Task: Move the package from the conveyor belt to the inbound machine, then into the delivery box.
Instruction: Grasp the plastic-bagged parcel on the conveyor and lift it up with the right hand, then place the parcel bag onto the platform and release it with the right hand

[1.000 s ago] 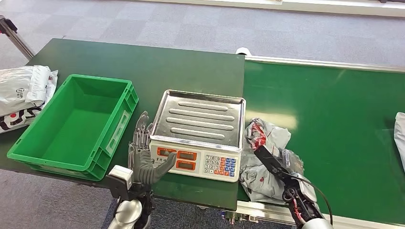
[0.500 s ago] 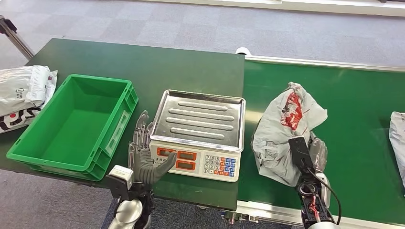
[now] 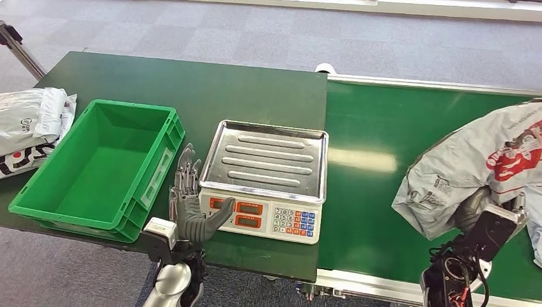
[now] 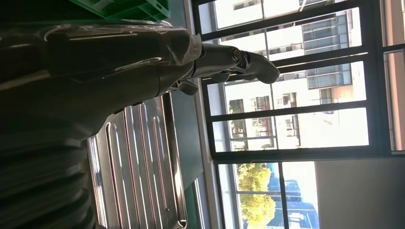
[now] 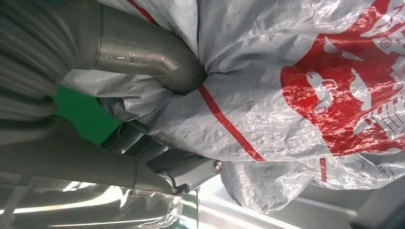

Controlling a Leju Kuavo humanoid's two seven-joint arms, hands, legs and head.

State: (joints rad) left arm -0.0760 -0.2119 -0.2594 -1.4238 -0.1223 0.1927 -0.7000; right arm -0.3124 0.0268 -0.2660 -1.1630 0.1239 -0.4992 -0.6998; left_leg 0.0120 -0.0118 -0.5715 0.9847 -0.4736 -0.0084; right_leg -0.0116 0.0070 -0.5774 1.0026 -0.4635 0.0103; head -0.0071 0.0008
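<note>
A crumpled grey package (image 3: 473,166) with red print hangs above the green conveyor belt (image 3: 371,141) at the right, off the belt's surface. My right hand (image 3: 476,214) grips it from underneath; the right wrist view shows the thumb (image 5: 143,52) and fingers dug into the package (image 5: 310,95). The inbound machine is a scale with a steel tray (image 3: 268,160), which has nothing on it. The green delivery box (image 3: 96,163) stands left of the scale with nothing inside. My left hand (image 3: 188,204) is open, fingers spread, beside the scale's front left corner, also seen as my left hand (image 4: 143,71) near the tray (image 4: 138,162).
Two white mail bags (image 3: 32,121) lie on the table left of the box. Another pale package (image 3: 535,236) peeks out at the belt's right edge behind the held one. The belt's metal rail (image 3: 358,284) runs along the front.
My right hand has lifted the package off the belt beside the scale and carried it up and far to the right. My left hand has stayed almost still.
</note>
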